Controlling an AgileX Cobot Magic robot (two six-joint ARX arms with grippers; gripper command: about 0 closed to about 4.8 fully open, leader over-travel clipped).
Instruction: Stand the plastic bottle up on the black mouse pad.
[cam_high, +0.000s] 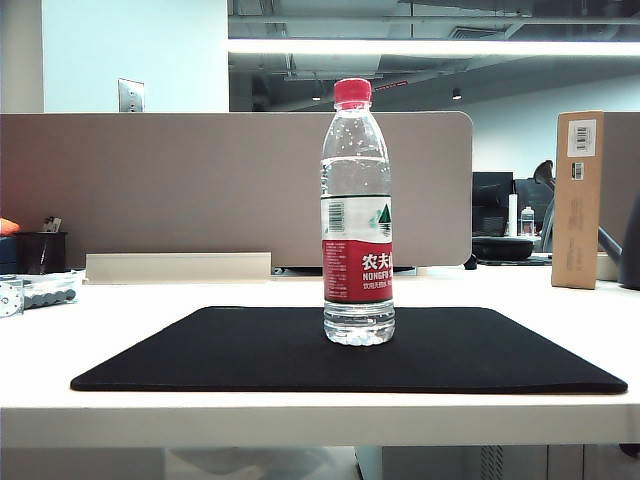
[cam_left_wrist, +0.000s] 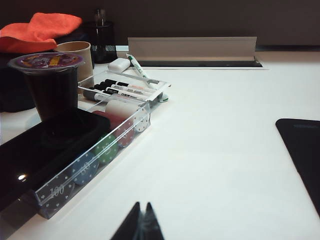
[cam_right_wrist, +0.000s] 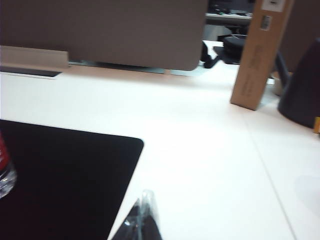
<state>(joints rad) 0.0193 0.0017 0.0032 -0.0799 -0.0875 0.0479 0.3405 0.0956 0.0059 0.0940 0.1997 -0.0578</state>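
We see little of our own body: our left gripper (cam_left_wrist: 142, 222) shows slim black pointed fingertips, and our right gripper (cam_right_wrist: 143, 220) shows dark, glossy, blurred tapering fingertips.

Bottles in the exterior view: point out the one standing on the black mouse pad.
It is the plastic bottle with the red cap, upright on the black mouse pad. The other, a tiny background bottle, stands far behind on another desk.
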